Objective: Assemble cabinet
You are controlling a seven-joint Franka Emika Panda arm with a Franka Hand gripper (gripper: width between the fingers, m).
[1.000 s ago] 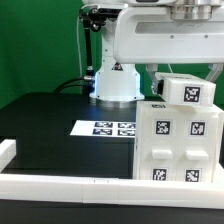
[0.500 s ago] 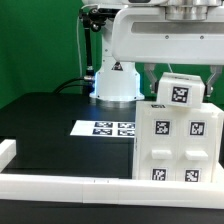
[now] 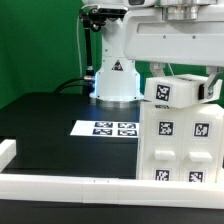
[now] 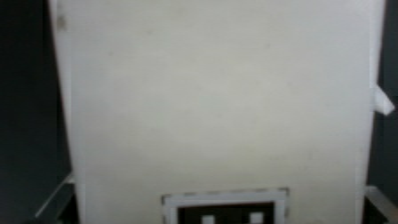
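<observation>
One hand (image 3: 183,84) pinching a white tagged block (image 3: 181,92) by its sides (block slightly tilted), directly over the cabinet (image 3: 148,152).

The cabinet (image 3: 178,150) looks like smooth, matt white plastic, its tags (image 3: 163,128) printed in flat black and white. The bench (image 3: 45,125) is matt black. The marker board (image 3: 112,128) looks thin and paper-like. The arm's shell (image 3: 160,40) is hard, glossy white plastic.

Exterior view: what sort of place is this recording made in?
Probably a robotics lab bench: a robot arm standing on a black table, a marker board of printed tags lying on it, and a green backdrop.
</observation>
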